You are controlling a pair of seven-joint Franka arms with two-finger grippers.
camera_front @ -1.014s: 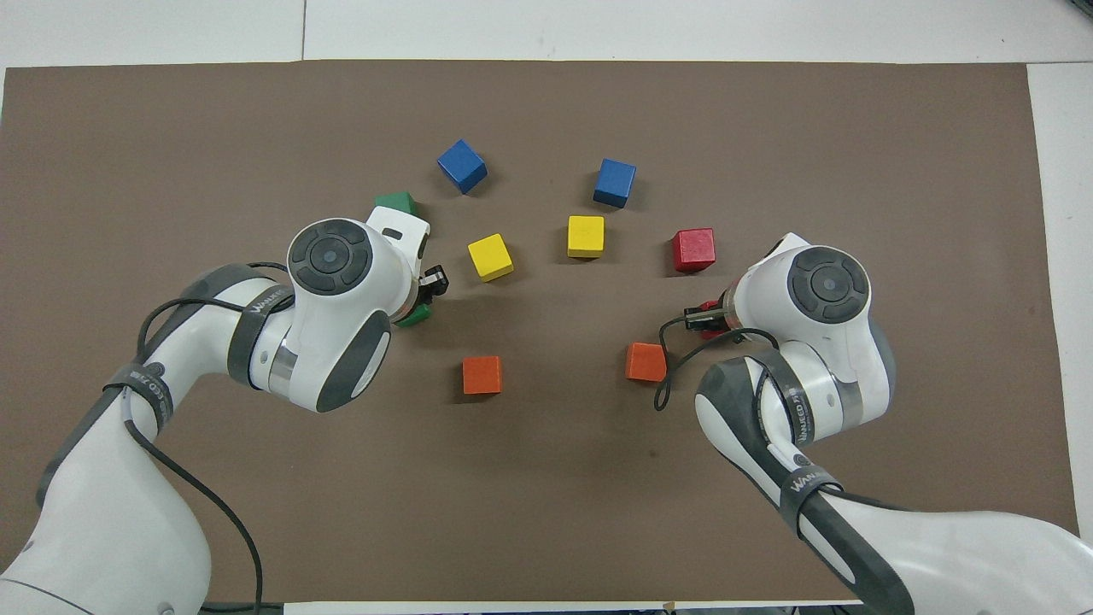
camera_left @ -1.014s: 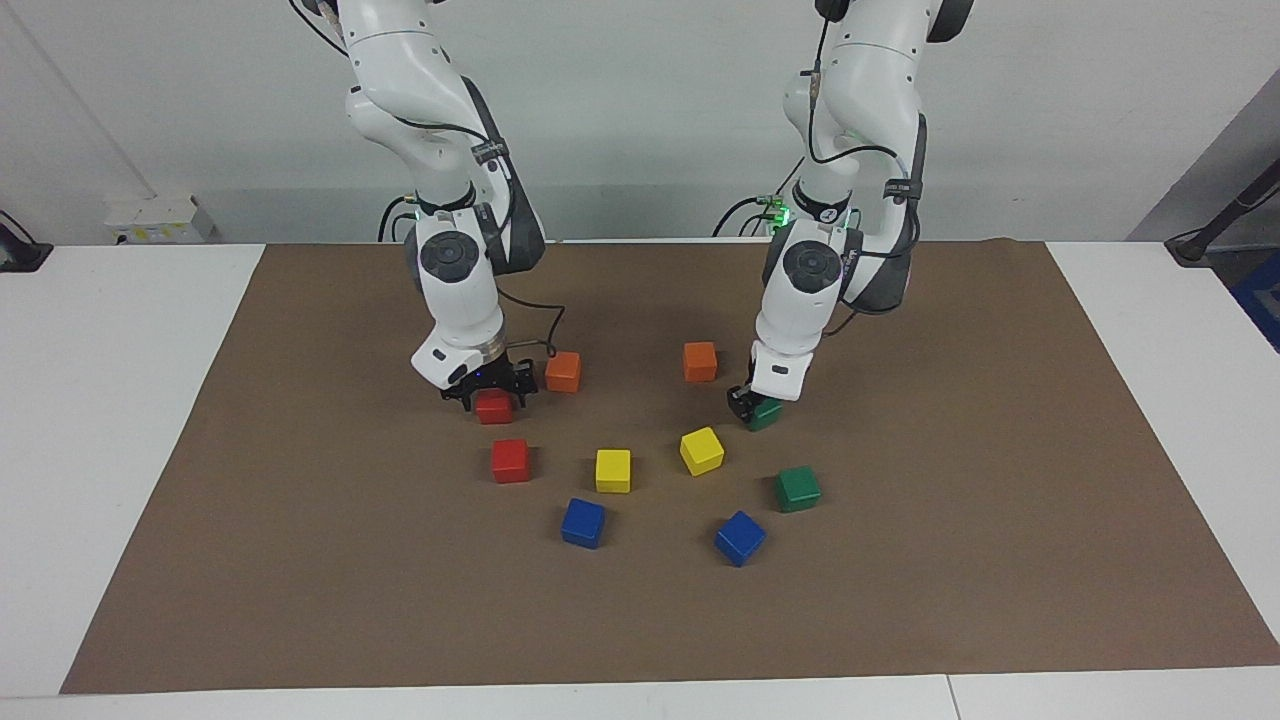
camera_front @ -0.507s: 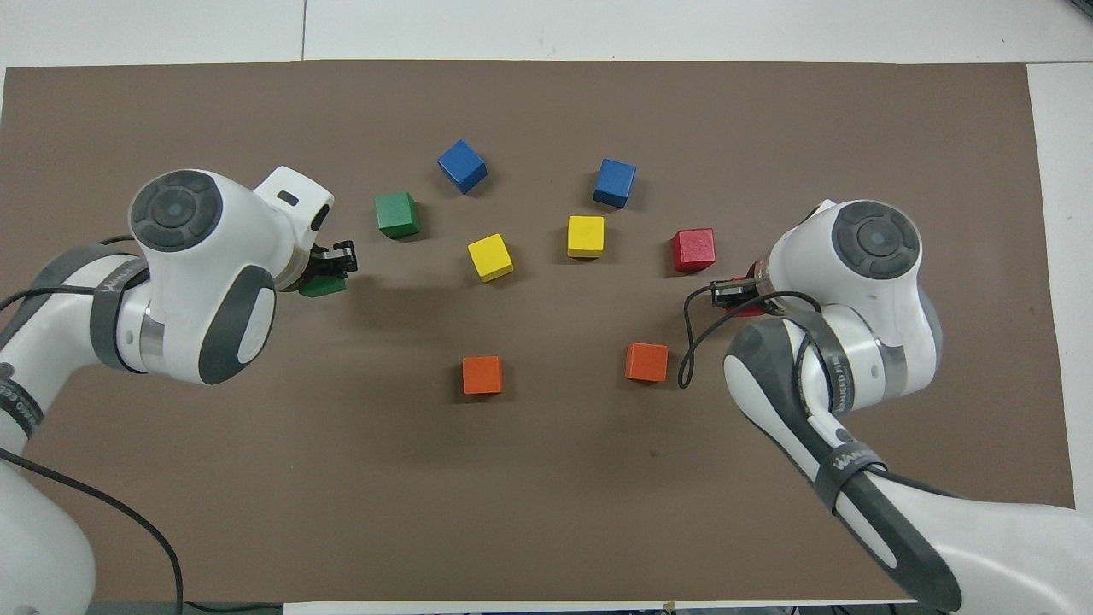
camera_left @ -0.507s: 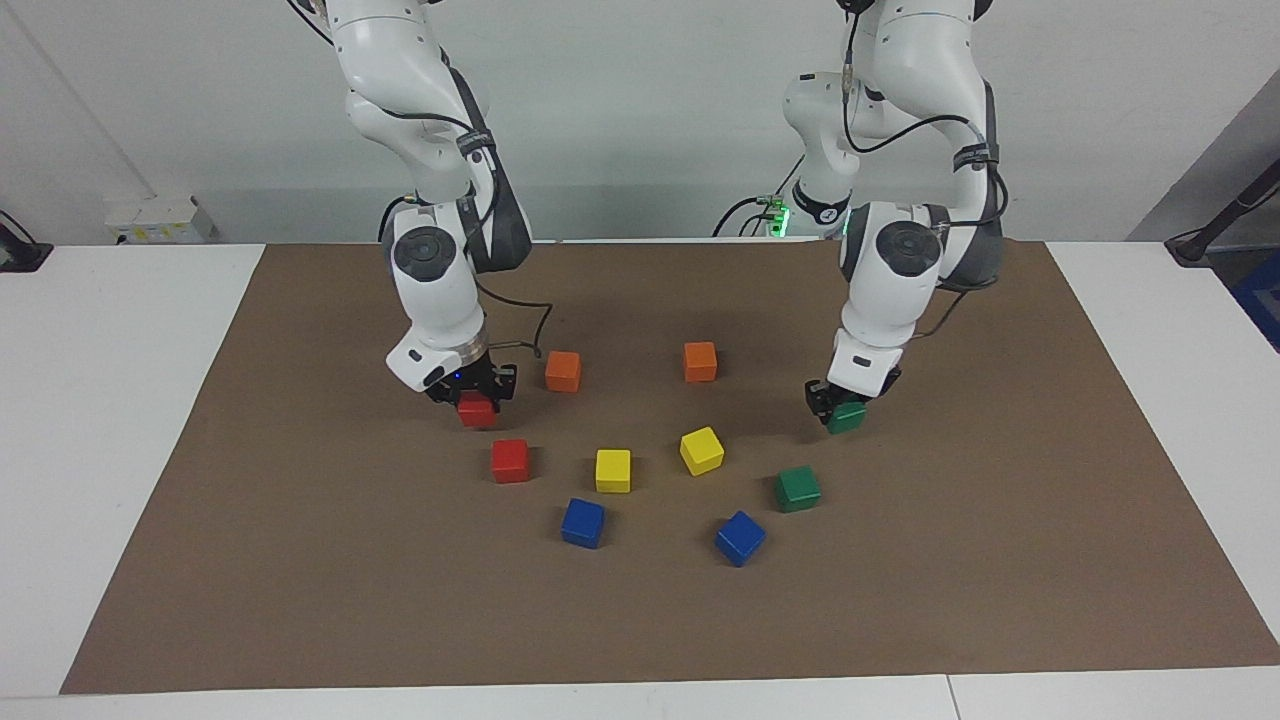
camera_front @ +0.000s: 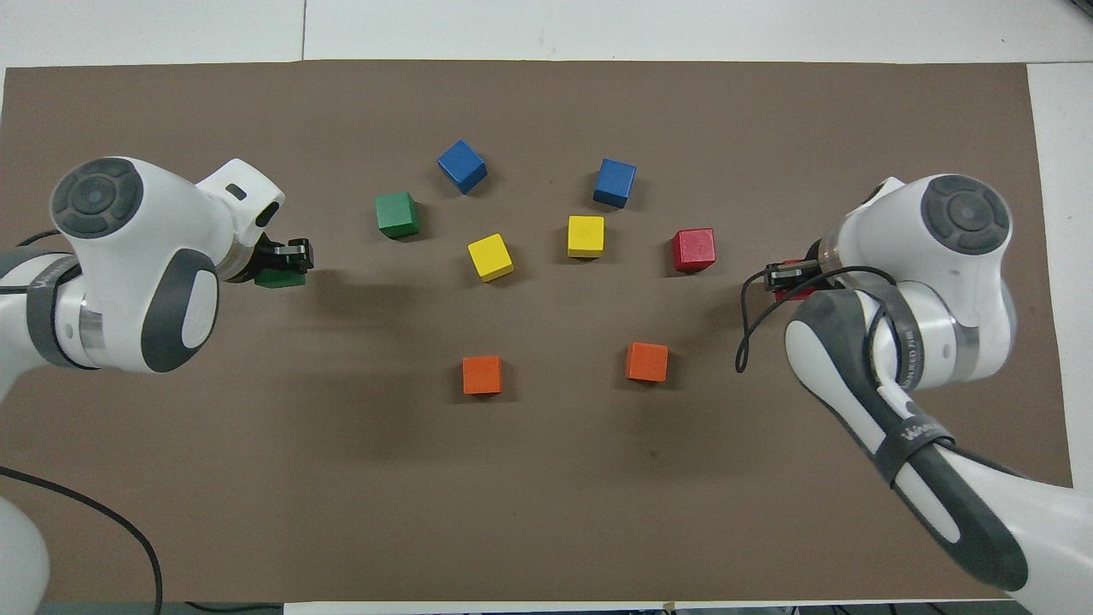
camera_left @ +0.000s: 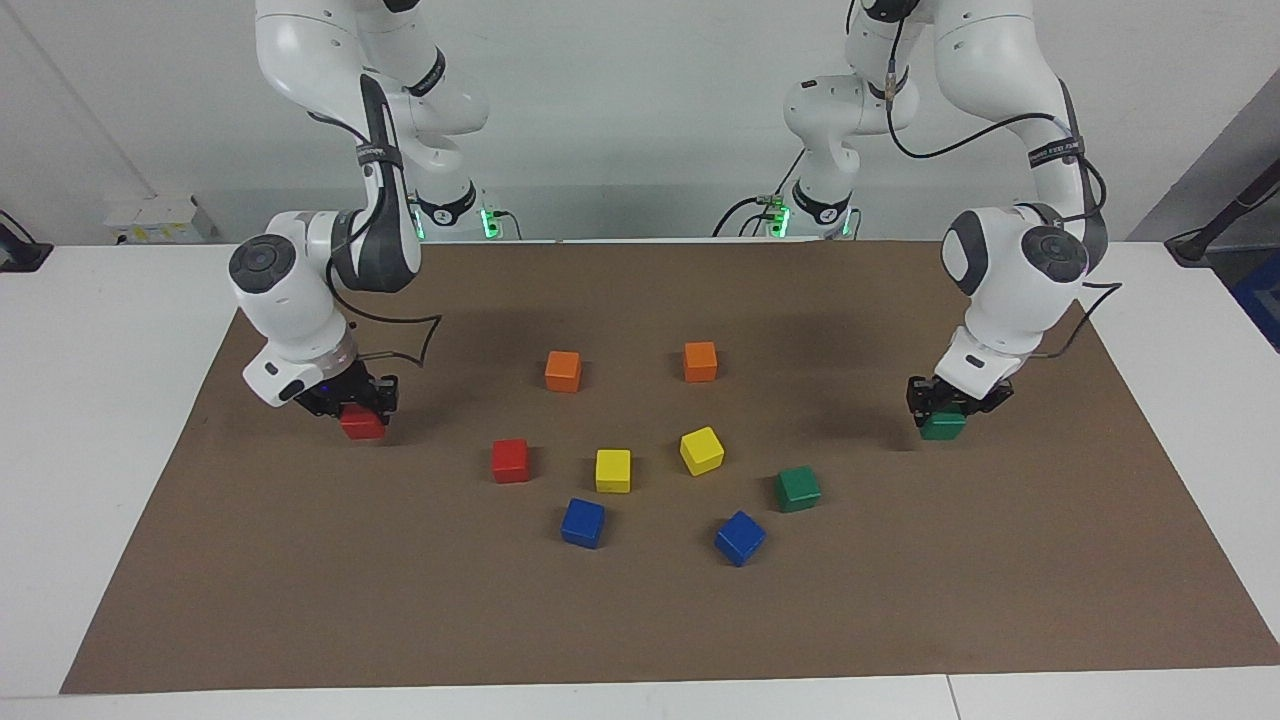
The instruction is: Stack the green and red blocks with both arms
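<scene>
**Both arms carry blocks out toward the mat's ends**

The left gripper (camera_left: 944, 412) has its jaws clamped on a green block (camera_left: 943, 425), low over open brown mat (camera_left: 640, 620) toward the left arm's end. The right gripper (camera_left: 352, 400) grips a red block (camera_left: 362, 424) toward the right arm's end. The second green block (camera_left: 797, 488) and second red block (camera_left: 510, 460) sit among the central cluster, bare mat all around.

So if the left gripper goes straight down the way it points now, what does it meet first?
The left gripper is shut on a green block and points down at the brown mat. Bare mat seems to lie under it, so the held block would probably meet that first. No other block is close.
</scene>
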